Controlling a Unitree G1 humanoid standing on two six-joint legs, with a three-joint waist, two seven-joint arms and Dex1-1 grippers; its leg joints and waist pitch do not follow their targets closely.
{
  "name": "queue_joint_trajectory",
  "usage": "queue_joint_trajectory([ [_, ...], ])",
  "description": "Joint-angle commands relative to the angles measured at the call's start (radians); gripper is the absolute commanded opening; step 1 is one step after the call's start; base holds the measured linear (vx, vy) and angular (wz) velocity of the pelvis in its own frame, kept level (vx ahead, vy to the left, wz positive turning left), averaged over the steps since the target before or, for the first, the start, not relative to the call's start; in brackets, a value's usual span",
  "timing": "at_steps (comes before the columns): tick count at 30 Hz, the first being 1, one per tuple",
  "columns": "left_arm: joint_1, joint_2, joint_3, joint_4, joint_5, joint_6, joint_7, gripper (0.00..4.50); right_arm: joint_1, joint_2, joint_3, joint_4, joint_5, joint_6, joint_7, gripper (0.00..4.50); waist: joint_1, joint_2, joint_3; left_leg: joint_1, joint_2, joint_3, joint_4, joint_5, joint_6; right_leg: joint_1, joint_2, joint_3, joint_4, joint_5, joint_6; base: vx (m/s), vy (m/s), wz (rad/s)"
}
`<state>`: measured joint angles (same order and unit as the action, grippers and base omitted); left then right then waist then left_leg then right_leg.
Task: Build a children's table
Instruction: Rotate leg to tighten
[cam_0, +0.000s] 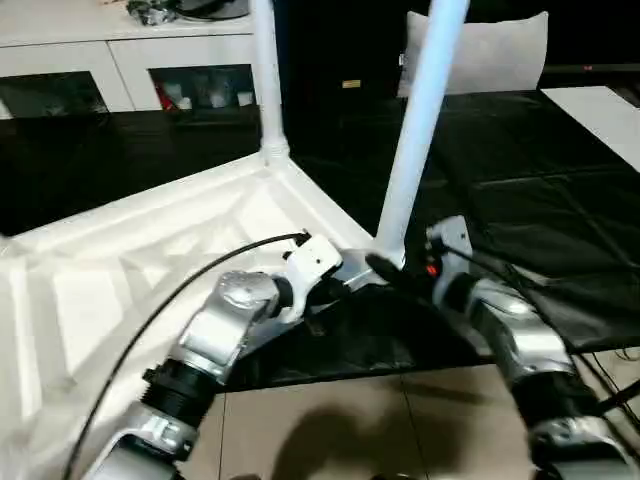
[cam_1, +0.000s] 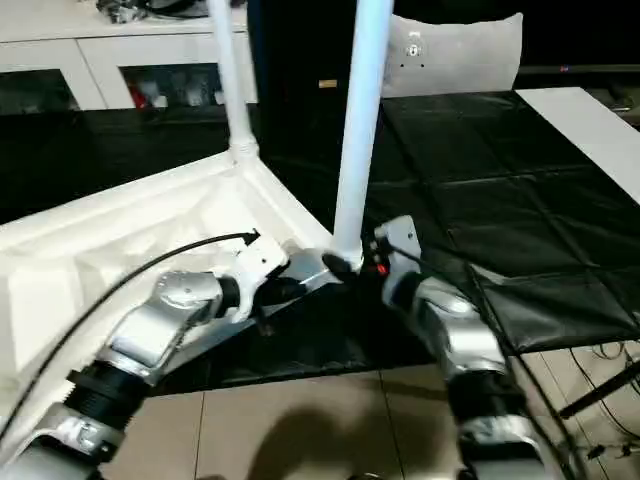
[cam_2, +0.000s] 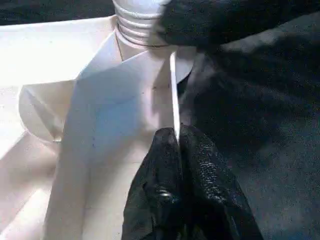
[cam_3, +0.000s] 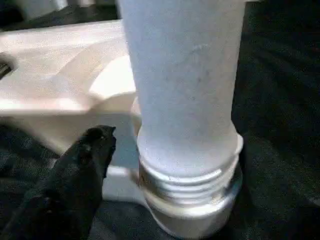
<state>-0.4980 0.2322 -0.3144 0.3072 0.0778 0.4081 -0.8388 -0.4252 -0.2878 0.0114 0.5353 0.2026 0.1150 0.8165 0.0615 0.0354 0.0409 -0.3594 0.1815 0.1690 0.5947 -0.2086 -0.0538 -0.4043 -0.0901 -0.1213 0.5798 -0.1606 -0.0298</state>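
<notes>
The white tabletop lies upside down on a black mat, ribbed underside up. One white leg stands upright in the far corner socket. A second leg stands in the near corner socket, with a few turns of its thread showing above the socket. My left gripper is shut on the tabletop's thin rim, just beside that near corner. Around the base of the near leg, my right gripper is open; one black finger stands apart from the leg.
A white glass-door cabinet runs along the back left. A grey cushion leans at the back right, and a white board lies at the right edge. The black mat ends at tan floor tiles. Cables trail at the right.
</notes>
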Motion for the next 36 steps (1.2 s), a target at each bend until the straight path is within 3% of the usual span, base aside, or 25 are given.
queue_joint_trajectory([
  [1, -0.014, 0.036, -0.032, 0.022, 0.0, -0.029, -0.069, 0.0, 0.006, -0.034, 0.011, -0.035, -0.002, -0.039, 0.054, 4.42, 0.004, -0.002, -0.061, 0.0, 0.049, -0.013, -0.066, -0.144, 0.093, 0.064, -0.07, 0.057, -0.065, -0.24, -0.194, 0.0, 0.0, 0.0],
  [7, -0.015, 0.158, -0.114, 0.047, 0.017, -0.169, -0.277, 0.0, 0.048, -0.141, 0.054, -0.137, 0.047, -0.033, 0.311, 4.42, 0.01, -0.002, -0.06, 0.0, 0.051, -0.015, -0.069, -0.17, 0.101, 0.066, -0.07, 0.057, -0.066, -0.254, -0.188, 0.0, 0.0, 0.0],
  [17, -0.031, 0.233, -0.194, 0.037, 0.007, -0.324, -0.471, 0.0, 0.047, -0.186, 0.112, -0.151, 0.064, -0.034, 0.481, 3.64, 0.039, -0.005, -0.062, 0.007, 0.056, -0.011, -0.068, -0.144, 0.089, 0.062, -0.071, 0.061, -0.056, -0.213, -0.214, 0.0, 0.0, 0.0],
  [30, -0.04, 0.231, -0.214, 0.056, 0.007, -0.386, -0.527, 0.0, 0.042, -0.205, 0.147, -0.168, 0.094, 0.018, 0.599, 2.49, 0.052, -0.008, -0.063, 0.007, 0.056, -0.009, -0.068, -0.14, 0.08, 0.064, -0.072, 0.061, -0.057, -0.244, -0.197, 0.0, 0.0, 0.0],
  [36, -0.024, 0.229, -0.199, 0.054, -0.011, -0.366, -0.534, 0.0, 0.058, -0.202, 0.156, -0.181, 0.108, 0.046, 0.619, 2.26, 0.054, -0.01, -0.064, 0.007, 0.056, -0.009, -0.067, -0.132, 0.077, 0.064, -0.073, 0.061, -0.057, -0.252, -0.191, 0.0, 0.0, 0.0],
])
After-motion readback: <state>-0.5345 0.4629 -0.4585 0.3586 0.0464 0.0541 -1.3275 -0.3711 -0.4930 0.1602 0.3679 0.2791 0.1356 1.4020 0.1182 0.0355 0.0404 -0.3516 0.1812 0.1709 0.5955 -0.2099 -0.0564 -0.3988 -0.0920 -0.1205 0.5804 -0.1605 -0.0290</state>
